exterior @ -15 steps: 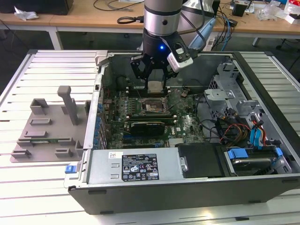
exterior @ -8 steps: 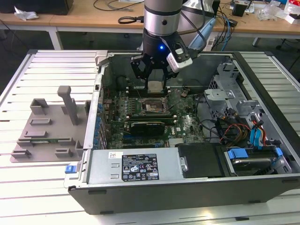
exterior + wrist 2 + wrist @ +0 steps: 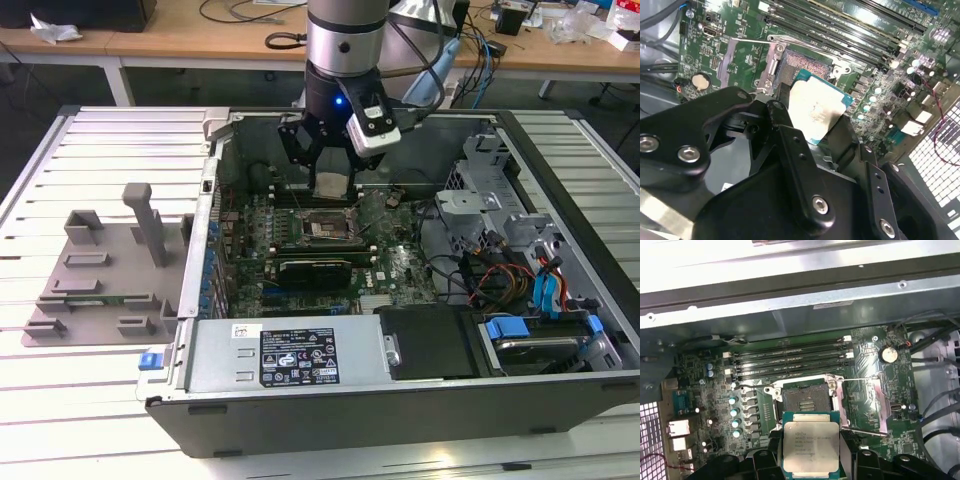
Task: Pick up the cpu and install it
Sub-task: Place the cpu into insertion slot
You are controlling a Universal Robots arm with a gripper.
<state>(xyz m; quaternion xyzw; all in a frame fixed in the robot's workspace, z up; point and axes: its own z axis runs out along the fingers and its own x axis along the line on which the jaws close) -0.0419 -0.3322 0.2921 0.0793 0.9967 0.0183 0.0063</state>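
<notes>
First wrist view, fingers (image 3: 764,464) clamped on cpu (image 3: 811,446) edges, held above open socket (image 3: 807,400)

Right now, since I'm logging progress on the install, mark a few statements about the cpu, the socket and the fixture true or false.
1. The end effector grips the cpu. True.
2. The socket is empty. True.
3. The cpu is seated in the socket. False: it is held clear of it, unseated.
4. The grey fixture sits inside the computer case. False: it lies outside the case, on the exterior view's left.
</notes>
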